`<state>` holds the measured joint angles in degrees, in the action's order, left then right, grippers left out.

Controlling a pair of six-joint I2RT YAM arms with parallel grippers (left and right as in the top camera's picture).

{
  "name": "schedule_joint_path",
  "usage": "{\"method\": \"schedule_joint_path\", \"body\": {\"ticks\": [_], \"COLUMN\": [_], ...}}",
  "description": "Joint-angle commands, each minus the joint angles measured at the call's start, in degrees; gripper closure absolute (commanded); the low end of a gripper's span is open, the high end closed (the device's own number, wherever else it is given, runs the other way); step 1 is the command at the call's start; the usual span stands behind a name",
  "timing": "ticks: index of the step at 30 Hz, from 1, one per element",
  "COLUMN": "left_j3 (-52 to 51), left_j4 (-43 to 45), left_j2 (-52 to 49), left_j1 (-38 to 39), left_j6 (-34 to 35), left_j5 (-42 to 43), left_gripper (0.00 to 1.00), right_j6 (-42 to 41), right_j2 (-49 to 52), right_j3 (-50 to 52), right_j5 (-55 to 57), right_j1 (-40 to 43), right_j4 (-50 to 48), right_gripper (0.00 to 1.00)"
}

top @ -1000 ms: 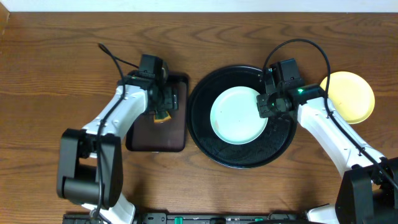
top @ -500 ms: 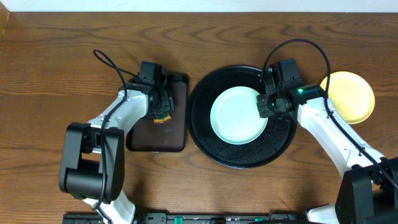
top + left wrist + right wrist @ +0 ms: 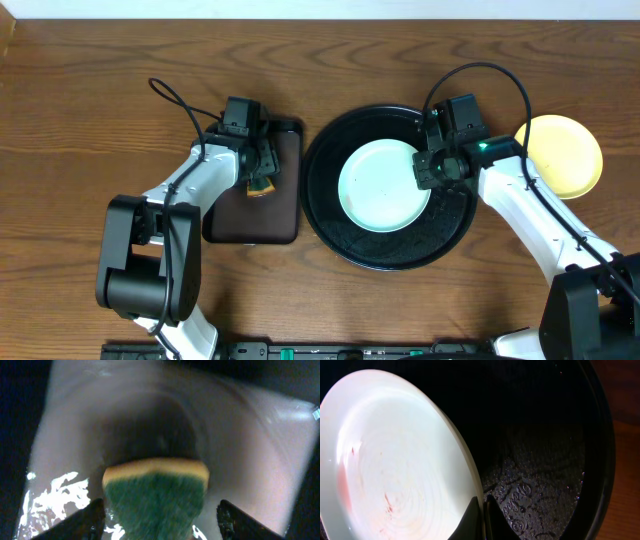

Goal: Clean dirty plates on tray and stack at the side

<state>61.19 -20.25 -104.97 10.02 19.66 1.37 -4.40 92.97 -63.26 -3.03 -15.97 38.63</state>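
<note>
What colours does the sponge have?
The sponge is green over yellow; clearest in the left wrist view.

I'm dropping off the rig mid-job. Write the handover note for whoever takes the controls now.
Left gripper: open, fingers on either side of the sponge, over the brown rectangular tray. It has no grip on the sponge yet.
Right gripper: shut on the right rim of the mint plate, which sits in the black tray.
Yellow plate: on the table, right of the black tray.
Done: the yellow plate is out of the tray.
Left: the mint plate shows faint reddish smears. Grip the sponge, wipe the plate, then stack it with the yellow one. Only two plates are in view.
</note>
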Motion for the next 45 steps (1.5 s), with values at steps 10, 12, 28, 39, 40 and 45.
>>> {"method": "schedule_joint_path", "body": {"ticks": [10, 12, 28, 39, 40, 45], "left_j3": [-0.04, 0.0, 2.67, 2.67, 2.67, 2.67], "left_j4": [2.71, 2.91, -13.03, -19.41, -19.41, -19.96], "left_j2": [-3.67, -3.69, 1.38, 1.33, 1.31, 1.31], "left_j1": [0.02, 0.02, 0.02, 0.04, 0.02, 0.07], "left_j6": [0.13, -0.55, -0.96, -0.96, -0.96, -2.12], "left_j5": [-0.57, -0.57, 3.98, 4.2, 4.2, 4.2], "left_gripper": [0.59, 0.93, 0.93, 0.35, 0.38, 0.93], "right_j6": [-0.92, -0.92, -0.92, -0.9, -0.9, -0.92], "right_j2": [0.04, 0.04, 0.04, 0.04, 0.04, 0.04], "right_j3": [0.13, 0.13, 0.13, 0.13, 0.13, 0.13], "right_j5": [-0.66, -0.66, -0.66, -0.63, -0.63, -0.66], "right_j1": [0.22, 0.22, 0.22, 0.22, 0.22, 0.22], "right_j4": [-0.04, -0.02, 0.11, 0.92, 0.83, 0.81], "right_gripper": [0.99, 0.99, 0.99, 0.99, 0.99, 0.99]}}
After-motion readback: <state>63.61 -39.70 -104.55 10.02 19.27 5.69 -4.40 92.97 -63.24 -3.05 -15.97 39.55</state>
